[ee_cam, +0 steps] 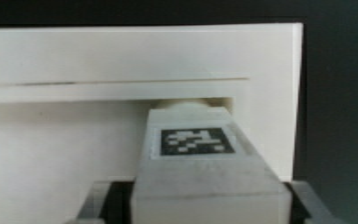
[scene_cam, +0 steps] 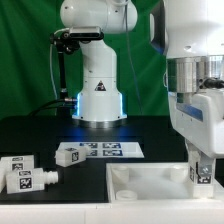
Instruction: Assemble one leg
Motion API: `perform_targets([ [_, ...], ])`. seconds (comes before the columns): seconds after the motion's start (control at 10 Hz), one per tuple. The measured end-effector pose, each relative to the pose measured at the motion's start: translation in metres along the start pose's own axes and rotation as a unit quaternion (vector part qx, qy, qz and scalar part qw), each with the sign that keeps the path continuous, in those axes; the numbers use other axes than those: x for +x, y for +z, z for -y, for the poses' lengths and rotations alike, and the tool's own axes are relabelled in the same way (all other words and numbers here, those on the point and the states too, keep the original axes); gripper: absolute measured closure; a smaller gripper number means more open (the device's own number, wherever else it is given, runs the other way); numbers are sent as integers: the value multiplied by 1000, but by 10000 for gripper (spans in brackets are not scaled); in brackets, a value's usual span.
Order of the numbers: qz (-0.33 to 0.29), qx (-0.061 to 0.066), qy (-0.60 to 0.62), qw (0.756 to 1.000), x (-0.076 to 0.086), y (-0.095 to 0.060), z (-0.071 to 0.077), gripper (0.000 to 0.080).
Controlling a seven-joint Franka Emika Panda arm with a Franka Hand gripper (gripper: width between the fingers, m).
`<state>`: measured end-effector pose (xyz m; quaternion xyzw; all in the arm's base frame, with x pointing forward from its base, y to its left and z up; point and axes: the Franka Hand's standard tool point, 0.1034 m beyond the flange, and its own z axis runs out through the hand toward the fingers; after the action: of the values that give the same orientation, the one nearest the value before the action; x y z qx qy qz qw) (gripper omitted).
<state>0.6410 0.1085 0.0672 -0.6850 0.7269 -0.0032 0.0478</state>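
Over the big white slab (scene_cam: 150,181), the claw (scene_cam: 202,176) grips the leg (ee_cam: 201,160) tight. The leg's tip sits at a round hole (ee_cam: 190,102) in the slab's corner.

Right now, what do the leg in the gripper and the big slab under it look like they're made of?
The leg looks like white matte plastic: dull, even faces and a printed black-and-white tag. The slab looks like the same white plastic, moulded, with a raised rim and rounded corner socket. The gripper is closed on the leg.
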Motion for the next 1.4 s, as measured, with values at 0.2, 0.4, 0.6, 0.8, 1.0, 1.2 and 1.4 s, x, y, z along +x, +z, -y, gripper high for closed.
perform_targets([
  [0.2,1,0,53,999,0,0,0,515],
  [0.4,19,-2,127,992,2,0,0,514],
  [0.6,21,6,194,981,2,-1,0,514],
  [0.8,16,11,179,984,2,0,-1,512],
  [1.0,16,11,173,985,1,0,-1,442],
  [1.2,21,19,162,986,-3,-11,4,185],
  [1.4,35,40,138,989,-6,-44,16,156],
])
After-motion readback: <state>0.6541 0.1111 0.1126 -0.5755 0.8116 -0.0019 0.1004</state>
